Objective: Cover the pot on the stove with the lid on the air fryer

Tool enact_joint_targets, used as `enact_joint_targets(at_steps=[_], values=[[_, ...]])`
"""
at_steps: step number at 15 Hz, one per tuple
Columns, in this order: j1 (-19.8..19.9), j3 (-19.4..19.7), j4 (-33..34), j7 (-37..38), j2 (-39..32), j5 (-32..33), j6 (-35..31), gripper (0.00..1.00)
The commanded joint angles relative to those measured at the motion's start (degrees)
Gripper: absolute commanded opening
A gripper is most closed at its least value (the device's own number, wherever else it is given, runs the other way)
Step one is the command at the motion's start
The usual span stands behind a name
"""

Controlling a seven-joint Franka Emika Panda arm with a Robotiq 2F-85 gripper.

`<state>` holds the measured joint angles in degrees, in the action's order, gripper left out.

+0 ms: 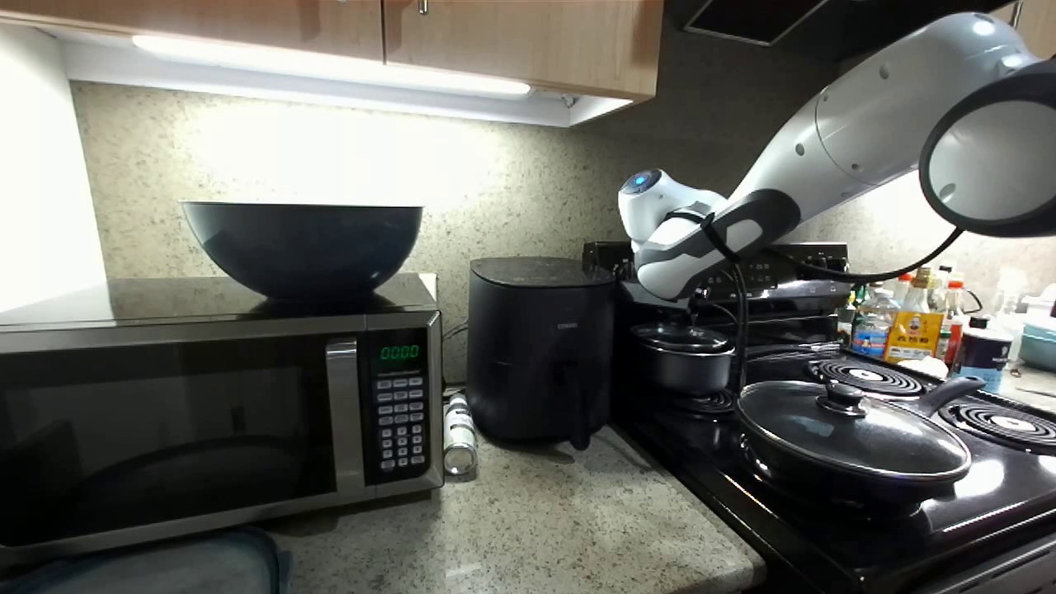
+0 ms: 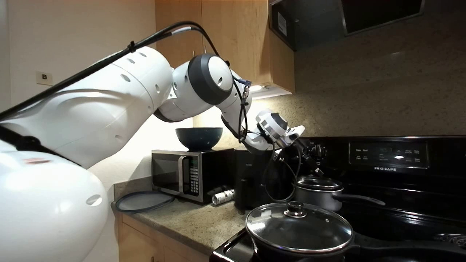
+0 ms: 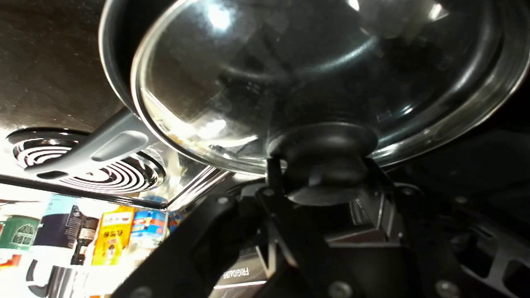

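Where the stove [image 1: 709, 462] rises to its back panel [image 2: 440, 153], pale capitals spell FRIGIDAIRE, legible again in the wrist view though upside down; the clock digits nearby are too dim to read surely. The arm [image 1: 883, 124] reaches over the stove. The microwave [image 1: 165, 412] shows green zeros and carries a dark bowl [image 1: 301, 247]. Beside it, the air fryer [image 1: 540, 379] bears a small brand word that looks like COSORI. The lidded pan [image 1: 854, 450] stands nearer the stove's front than the pot [image 1: 686, 371], with the arm's cable [image 1: 742, 330] hanging close by that pot. Over the pot's mouth sits the lid [image 3: 256, 95], pot rim showing beyond its edge in the wrist view; whether it is fully seated cannot be told. The gripper [image 3: 325, 174] pinches the lid's knob [image 3: 331, 161] from both sides. Beside the stove stand bottles [image 1: 874, 326], among them a yellow package [image 1: 914, 334] with what look like Chinese characters; other labels there blur. Between microwave and air fryer lies a cylinder [image 1: 459, 437], its print illegible. A small wall plate [image 2: 44, 77] reads B.
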<state>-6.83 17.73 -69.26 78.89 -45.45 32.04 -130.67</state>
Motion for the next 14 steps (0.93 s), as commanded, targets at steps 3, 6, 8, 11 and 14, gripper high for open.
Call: enact_joint_targets(at_steps=[3, 6, 8, 11, 14], values=[[0.81, -1.19, -2.43, -2.62, 1.68, -1.79, -0.6, 0.23], [0.7, -1.18, -2.77, -2.74, 2.03, -1.9, 0.37, 0.23], [0.62, -1.2, -3.16, -2.88, 2.39, -1.93, 1.04, 0.23], [0.6, -1.54, -4.44, -3.49, 3.59, -2.15, 1.69, 0.23], [0.84, -2.4, -6.48, -5.29, 5.21, -3.04, 1.71, 0.23]])
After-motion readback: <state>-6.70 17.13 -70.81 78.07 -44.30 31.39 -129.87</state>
